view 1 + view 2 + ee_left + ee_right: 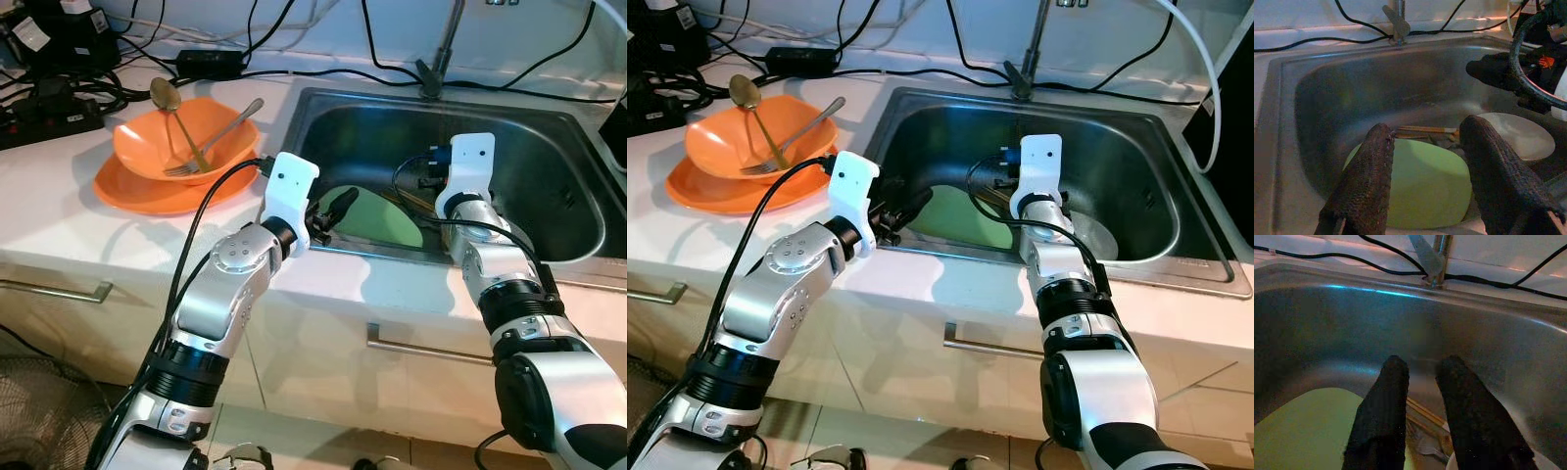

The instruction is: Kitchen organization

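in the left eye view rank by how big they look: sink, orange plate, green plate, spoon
1. sink
2. orange plate
3. green plate, partly hidden by the left claw, so unsure against the orange plate
4. spoon

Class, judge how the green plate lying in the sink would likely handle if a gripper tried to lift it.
The green plate looks rigid and smooth, so probably slippery between fingers. It lies tilted against the sink wall, so a push may slide it down. Chopsticks beside it could shift.

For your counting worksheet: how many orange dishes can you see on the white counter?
2: a deep orange bowl holding a spoon and fork, nested on a flat orange plate, both left of the steel sink. Another beneath them could be hidden.
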Controlling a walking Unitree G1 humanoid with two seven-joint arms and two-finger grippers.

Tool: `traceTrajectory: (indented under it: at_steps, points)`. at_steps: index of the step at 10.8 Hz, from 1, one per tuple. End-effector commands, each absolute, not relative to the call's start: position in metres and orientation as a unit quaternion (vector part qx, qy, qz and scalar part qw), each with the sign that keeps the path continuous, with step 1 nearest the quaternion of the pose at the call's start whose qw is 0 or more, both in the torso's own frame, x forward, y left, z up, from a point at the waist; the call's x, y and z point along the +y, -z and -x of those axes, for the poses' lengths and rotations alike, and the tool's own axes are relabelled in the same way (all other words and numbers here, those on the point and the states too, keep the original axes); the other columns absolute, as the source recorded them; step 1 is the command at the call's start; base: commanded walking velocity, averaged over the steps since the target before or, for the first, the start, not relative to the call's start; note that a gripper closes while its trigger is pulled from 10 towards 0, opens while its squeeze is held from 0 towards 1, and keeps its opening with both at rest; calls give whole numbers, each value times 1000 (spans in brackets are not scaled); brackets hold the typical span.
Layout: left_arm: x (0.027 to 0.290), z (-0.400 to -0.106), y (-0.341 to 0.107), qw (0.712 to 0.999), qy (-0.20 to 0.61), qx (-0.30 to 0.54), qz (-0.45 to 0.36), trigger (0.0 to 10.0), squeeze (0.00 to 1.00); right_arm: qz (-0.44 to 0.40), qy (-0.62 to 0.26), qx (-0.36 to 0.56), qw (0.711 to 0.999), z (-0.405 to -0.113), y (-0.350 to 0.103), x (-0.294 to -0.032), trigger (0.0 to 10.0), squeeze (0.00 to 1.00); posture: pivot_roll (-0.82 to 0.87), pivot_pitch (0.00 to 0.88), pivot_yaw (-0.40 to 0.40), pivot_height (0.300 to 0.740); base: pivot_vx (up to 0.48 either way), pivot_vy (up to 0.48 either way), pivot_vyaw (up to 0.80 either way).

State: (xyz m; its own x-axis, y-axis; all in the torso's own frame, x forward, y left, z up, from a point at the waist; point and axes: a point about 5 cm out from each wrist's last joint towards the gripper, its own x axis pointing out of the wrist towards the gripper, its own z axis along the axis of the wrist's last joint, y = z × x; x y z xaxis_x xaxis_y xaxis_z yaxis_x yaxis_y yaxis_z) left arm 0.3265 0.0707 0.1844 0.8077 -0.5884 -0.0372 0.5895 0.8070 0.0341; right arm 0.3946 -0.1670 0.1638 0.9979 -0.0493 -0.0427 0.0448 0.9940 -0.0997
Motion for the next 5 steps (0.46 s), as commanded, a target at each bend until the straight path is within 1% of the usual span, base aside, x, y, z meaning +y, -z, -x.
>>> traceTrajectory:
  at_steps: [1,3,4,5]
  points:
    - [66,-327,-184,947,318,19,-29,10000,0,39,25,24,999,-395,-164,-168,10000,1000,29,56,-37,740,0,0,0]
    - [65,-327,-184,947,319,19,-29,10000,0,42,26,20,999,-394,-164,-168,10000,1000,23,52,-38,740,0,0,0]
    - [65,-328,-187,951,308,4,-32,10000,0,60,20,-13,998,-393,-171,-166,10000,0,22,47,-39,740,0,0,0]
    - [69,-332,-195,958,281,-37,-36,10000,0,49,19,-55,997,-392,-182,-163,10000,0,24,44,-41,740,0,0,0]
